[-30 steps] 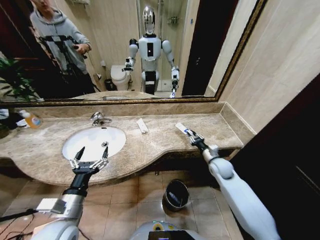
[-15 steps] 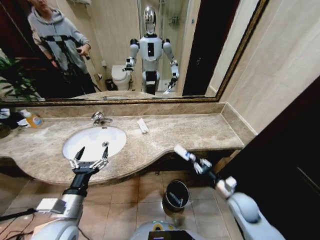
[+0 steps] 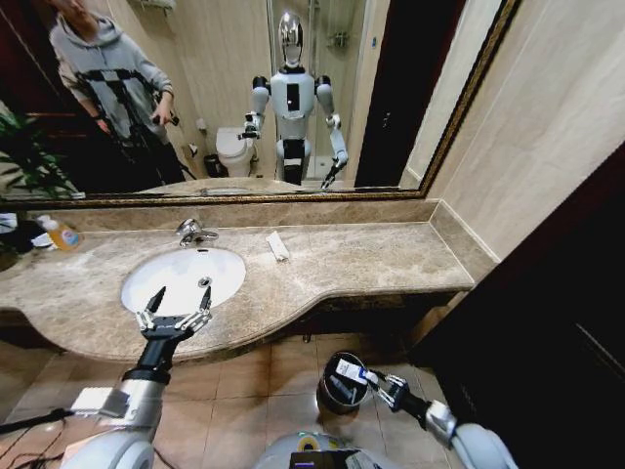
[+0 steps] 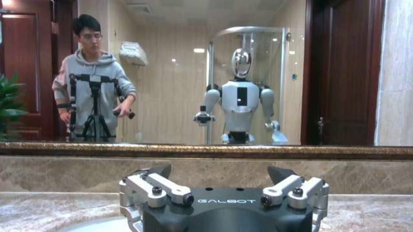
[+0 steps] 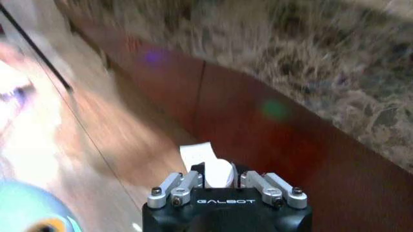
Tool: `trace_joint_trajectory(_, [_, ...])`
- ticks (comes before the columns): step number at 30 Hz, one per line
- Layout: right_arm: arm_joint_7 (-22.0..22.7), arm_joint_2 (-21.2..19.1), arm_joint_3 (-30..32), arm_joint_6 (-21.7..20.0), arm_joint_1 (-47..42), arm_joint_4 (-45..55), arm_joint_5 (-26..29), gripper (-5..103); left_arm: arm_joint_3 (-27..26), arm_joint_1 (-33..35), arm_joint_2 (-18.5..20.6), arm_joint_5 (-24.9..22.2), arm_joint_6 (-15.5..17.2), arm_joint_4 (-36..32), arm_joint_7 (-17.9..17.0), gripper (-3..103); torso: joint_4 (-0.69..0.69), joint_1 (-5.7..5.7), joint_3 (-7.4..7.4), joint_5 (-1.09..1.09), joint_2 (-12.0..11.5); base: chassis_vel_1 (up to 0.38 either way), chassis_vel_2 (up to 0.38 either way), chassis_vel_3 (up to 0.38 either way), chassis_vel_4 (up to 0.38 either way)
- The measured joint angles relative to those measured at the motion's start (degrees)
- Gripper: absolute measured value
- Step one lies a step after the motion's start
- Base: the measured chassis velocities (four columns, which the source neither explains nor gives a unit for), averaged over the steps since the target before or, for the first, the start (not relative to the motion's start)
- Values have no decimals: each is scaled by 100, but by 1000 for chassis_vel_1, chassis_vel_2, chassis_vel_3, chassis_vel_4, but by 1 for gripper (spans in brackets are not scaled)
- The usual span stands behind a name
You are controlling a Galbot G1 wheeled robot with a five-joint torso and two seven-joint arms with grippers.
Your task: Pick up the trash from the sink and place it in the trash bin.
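Pinching a white-blue wrapper (image 3: 349, 370) between its fingertips, the right gripper (image 3: 372, 382) hangs low at the right, in front of the counter and at the right rim of the bin (image 3: 330, 396). In the right wrist view the fingers (image 5: 187, 183) are clenched on the wrapper (image 5: 197, 156), which sticks out past them toward the floor and the dark wood under the counter. Holding it right over the bin's open mouth looks like the set-up for a drop, so that the wrapper would fall inside rather than onto the tiles; it has not been let go. The bin, a small round black bucket, stands on the floor below the counter edge, near the robot's base. Further left, the left gripper (image 3: 174, 318) hovers with its fingers spread and nothing between them, over the near rim of the sink (image 3: 146, 278), seemingly placed ready for the basin; its own camera looks across the gripper (image 4: 224, 198) at the mirror. The white oval sink is set in the marble counter (image 3: 391, 259), with a chrome faucet (image 3: 192, 232) at its far side. A flat white packet (image 3: 278, 245) lies on the counter just right of the sink, apart from both grippers, so trash is left to clear. An orange soap bottle (image 3: 61, 233) stands far left by the mirror.
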Motion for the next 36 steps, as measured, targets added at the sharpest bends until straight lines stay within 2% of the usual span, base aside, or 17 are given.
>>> trace_joint_trajectory(1, [169,49,-121,-55,285,-284,-374,25,0,0,0,0,0,0,0,100,1,0,0,0,0,0,0,0,0])
trace_joint_trajectory(2, [169,49,-121,-55,285,-284,-374,25,0,0,0,0,0,0,0,100,1,0,0,0,0,0,0,0,0])
trace_joint_trajectory(5, [346,125,-369,-159,833,-913,-959,25,0,0,0,0,0,0,0,100,1,0,0,0,0,0,0,0,0])
trace_joint_trajectory(11, [508,73,-748,-262,1217,-1532,-1118,25,0,0,0,0,0,0,0,100,-1,0,0,0,0,0,0,0,0])
trace_joint_trajectory(19, [720,121,-1118,1,1791,-2495,-1706,25,0,0,0,0,0,0,0,100,-1,0,0,0,0,0,0,0,0])
trace_joint_trajectory(29, [827,283,-1325,161,2211,-3240,-1852,25,0,0,0,0,0,0,0,100,0,0,0,0,0,0,0,0,0])
trace_joint_trajectory(30, [840,291,-1343,170,2225,-3264,-1873,22,0,0,0,0,0,0,0,100,0,0,0,0,0,0,0,0,0])
trace_joint_trajectory(33, [847,300,-1373,173,2241,-3287,-1882,24,0,0,0,0,0,0,0,100,0,0,0,0,0,0,0,0,0])
trace_joint_trajectory(36, [850,305,-1392,168,2259,-3298,-1852,40,0,0,0,0,0,0,0,100,0,0,0,0,0,0,0,0,0])
